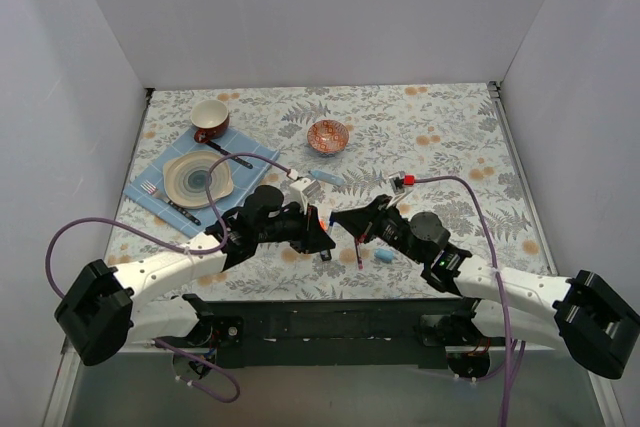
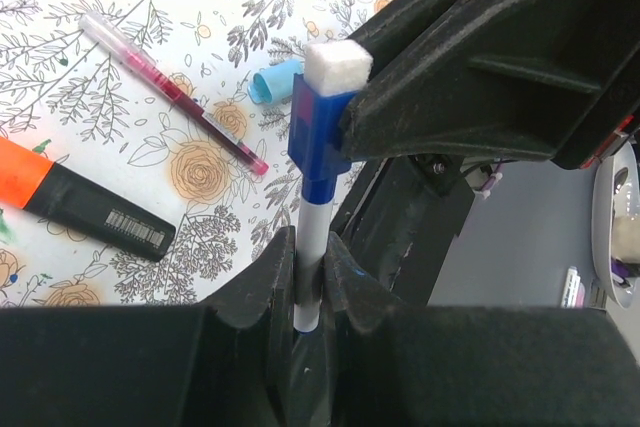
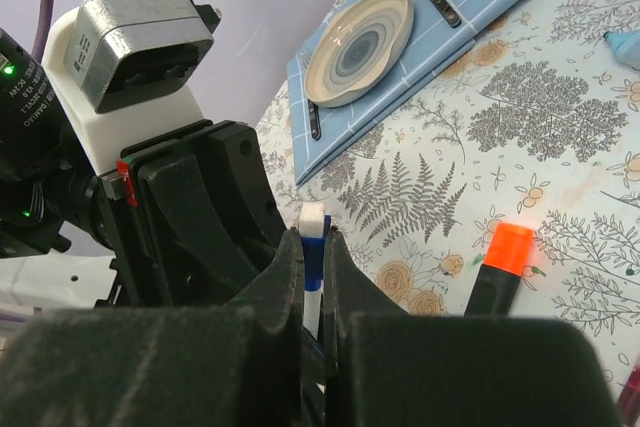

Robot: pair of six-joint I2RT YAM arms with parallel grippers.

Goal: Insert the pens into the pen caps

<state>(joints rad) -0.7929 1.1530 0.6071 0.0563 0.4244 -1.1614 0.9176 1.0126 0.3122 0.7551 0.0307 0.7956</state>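
Note:
My left gripper (image 2: 310, 252) is shut on the white barrel of a pen (image 2: 316, 222). The pen's far end carries a dark blue cap (image 2: 316, 137) with a white block on top. My right gripper (image 3: 316, 239) is shut on that dark blue cap (image 3: 316, 252), facing the left gripper. The two grippers meet above the table's near middle (image 1: 335, 230). On the table lie a thin magenta pen (image 2: 170, 87), a black marker with an orange end (image 2: 85, 202) and a light blue cap (image 2: 272, 82). A light blue pen (image 1: 325, 178) lies further back.
A blue napkin (image 1: 150, 197) at the left holds a plate (image 1: 197, 177) and dark cutlery. A red-brown cup (image 1: 210, 119) and a patterned bowl (image 1: 328, 136) stand behind. White walls close the table on three sides.

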